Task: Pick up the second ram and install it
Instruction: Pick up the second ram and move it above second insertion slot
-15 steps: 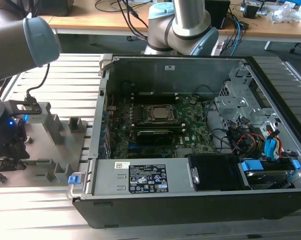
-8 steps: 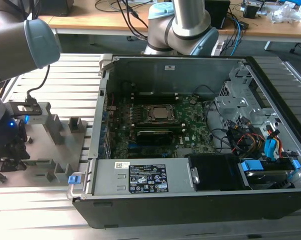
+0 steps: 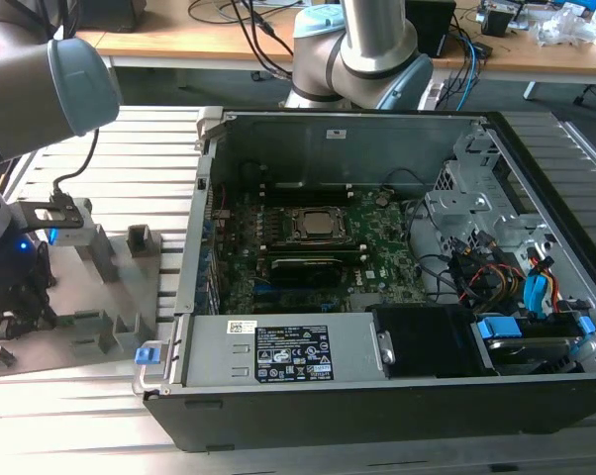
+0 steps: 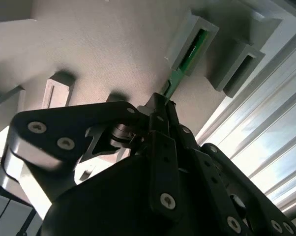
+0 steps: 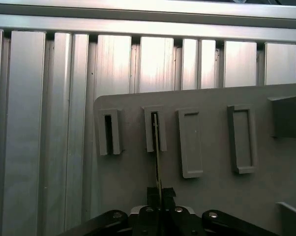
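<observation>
A: Exterior view's left: grey robot arm with a pale-blue joint cap (image 3: 50,79), reaching down over a flat grey fixture plate (image 3: 75,297) on a ribbed aluminium tabletop (image 3: 130,158). Gripper status?

B: Black two-finger gripper (image 4: 162,104): jaws closed together, clamped on the nearer end of the second ram (image 4: 177,73), a long, narrow, flat green circuit-board stick. Far end seated in a grey rectangular slot holder (image 4: 182,34) on the plate. Edge-on and thin in the first wrist view.

A: Further right: open black computer case (image 3: 377,435) with a large green motherboard (image 3: 387,267) inside, well apart from the stick. Handling note?

B: Judged mid-pickup, not yet clear of the holder. Best drawn straight along the slot, no tilt, no twist. Thin board, likely to bind against the holder walls or flex if pulled askew. Firm, centred grip advised. Chips and contact edge best kept off the grey walls.
</observation>
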Motion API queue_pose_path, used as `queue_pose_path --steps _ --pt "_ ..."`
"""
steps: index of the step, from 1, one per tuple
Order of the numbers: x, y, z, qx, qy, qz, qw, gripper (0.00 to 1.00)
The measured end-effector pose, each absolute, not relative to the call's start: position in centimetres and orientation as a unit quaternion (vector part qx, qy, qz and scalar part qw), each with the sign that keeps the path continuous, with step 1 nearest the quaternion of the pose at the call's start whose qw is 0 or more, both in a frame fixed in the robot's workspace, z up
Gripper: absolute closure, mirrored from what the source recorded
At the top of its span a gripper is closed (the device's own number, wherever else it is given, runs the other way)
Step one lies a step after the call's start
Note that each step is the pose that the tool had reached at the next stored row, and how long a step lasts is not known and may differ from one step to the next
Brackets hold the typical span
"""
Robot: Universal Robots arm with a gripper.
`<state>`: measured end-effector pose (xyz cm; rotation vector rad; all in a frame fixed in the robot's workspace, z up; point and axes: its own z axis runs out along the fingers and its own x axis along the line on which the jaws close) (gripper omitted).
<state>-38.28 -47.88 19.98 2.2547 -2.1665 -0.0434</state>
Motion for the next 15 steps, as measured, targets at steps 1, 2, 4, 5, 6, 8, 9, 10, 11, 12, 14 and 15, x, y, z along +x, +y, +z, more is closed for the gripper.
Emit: queue_pose_path --steps 1,2,4,5,6,8,9,10,11,12,14,15 --pt "-38.28 -47.88 19.98 0.721 -0.693 -0.014 0.007 0.86" --pt "-38.28 -47.88 19.98 0.721 -0.693 -0.014 0.007 0.86" --pt "-38.28 -47.88 19.97 0.721 -0.693 -0.014 0.007 0.86" --pt "-38.28 -47.88 19.96 0.721 -0.693 -0.014 0.007 0.86" --pt "-38.28 -47.88 19.96 0.721 -0.693 -0.014 0.007 0.86" --pt "-38.28 -47.88 19.96 0.721 -0.693 -0.014 0.007 0.86" --pt "-38.28 -47.88 19.95 0.721 -0.693 -0.014 0.007 0.86" --pt "-38.28 -47.88 19.95 0.721 -0.693 -0.014 0.007 0.86" --pt "-38.28 -47.88 19.95 0.721 -0.693 -0.014 0.007 0.86" --pt "-38.28 -47.88 19.95 0.721 -0.693 -0.014 0.007 0.86" --pt "-38.28 -47.88 19.94 0.721 -0.693 -0.014 0.007 0.86" --pt "-38.28 -47.88 19.94 0.721 -0.693 -0.014 0.007 0.86"
